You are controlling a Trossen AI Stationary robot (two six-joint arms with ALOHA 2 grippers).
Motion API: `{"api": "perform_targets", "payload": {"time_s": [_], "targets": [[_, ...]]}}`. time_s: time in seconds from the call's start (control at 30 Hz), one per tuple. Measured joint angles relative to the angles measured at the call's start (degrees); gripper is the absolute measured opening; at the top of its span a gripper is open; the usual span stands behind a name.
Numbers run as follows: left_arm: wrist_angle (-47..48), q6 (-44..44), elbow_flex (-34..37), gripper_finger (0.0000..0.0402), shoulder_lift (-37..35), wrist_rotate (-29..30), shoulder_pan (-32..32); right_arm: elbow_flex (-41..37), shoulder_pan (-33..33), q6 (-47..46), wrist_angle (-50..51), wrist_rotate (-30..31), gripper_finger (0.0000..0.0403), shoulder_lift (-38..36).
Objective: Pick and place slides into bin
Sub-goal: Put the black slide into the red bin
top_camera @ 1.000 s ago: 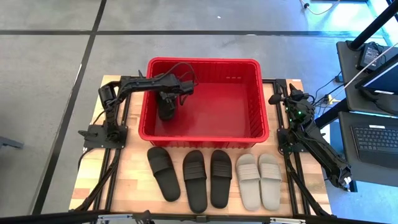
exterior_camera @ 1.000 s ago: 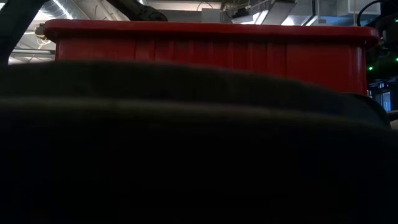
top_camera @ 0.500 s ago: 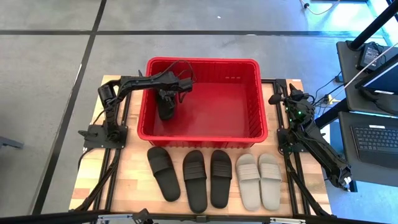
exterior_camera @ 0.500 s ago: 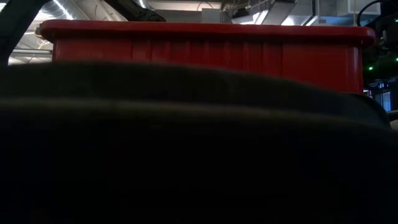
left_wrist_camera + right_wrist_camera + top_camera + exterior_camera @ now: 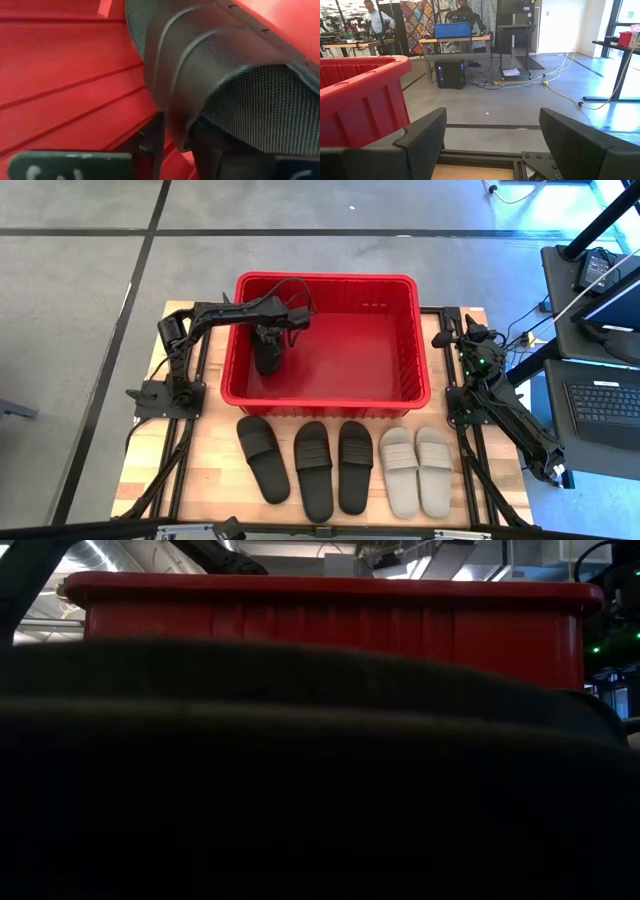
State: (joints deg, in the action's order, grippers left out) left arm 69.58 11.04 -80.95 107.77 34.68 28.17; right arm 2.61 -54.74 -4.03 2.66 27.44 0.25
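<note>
The red bin (image 5: 400, 395) stands at the table's far middle. My left gripper (image 5: 270, 338) reaches inside its left part, opening on a black slide (image 5: 266, 358). The same slide fills the left wrist view (image 5: 235, 75). Three black slides (image 5: 312, 465) and two beige slides (image 5: 418, 468) lie soles down in a row on the table in front of the bin. My right gripper (image 5: 492, 145) is open and empty at the table's right edge, beside the bin's right wall (image 5: 360, 100). My left gripper has the black slide's ribbed strap at its edge (image 5: 172, 117) between its two fingers (image 5: 150, 145). The fingers come from above, pointing down into the bin. The slide hangs tilted below them; whether its lower end touches the bin floor I cannot tell.
A black slide close to the low camera (image 5: 300, 790) blocks most of that view, with the bin's front wall (image 5: 330, 620) above it. Metal frame rails run along both table sides (image 5: 185, 440). Desks and monitors stand beyond the right edge (image 5: 600, 380).
The bin has shifted slightly toward the table's left in the low view. My left gripper has begun to open on the black slide inside the bin.
</note>
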Motion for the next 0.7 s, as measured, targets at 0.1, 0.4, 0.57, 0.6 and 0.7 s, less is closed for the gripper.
{"api": "perform_targets", "payload": {"time_s": [0.1, 0.4, 0.57, 0.6, 0.7], "targets": [[0.0, 0.57, 0.0, 0.0123, 0.0, -0.71, 0.08, 0.0, 0.0, 0.0, 0.0, 0.02, 0.032, 0.0], [0.34, 0.6, 0.0, 0.0234, 0.0, -8.98, 0.06, 0.0, 0.0, 0.02, 0.0, 0.02, 0.032, 0.0], [0.41, 0.58, 0.0, 0.0253, -0.08, -9.16, -0.1, 0.0, 0.0, 0.02, 0.0, 0.01, 0.032, 0.0], [0.59, 0.58, 0.0, 0.0254, -0.33, -9.2, -0.12, 0.0, 0.0, 0.02, 0.0, 0.0, 0.032, 0.0], [1.94, 0.6, -0.74, 0.0254, -1.46, -9.2, -0.59, 0.0, 0.0, 0.02, 0.0, 0.0, 0.032, 0.0]]}}
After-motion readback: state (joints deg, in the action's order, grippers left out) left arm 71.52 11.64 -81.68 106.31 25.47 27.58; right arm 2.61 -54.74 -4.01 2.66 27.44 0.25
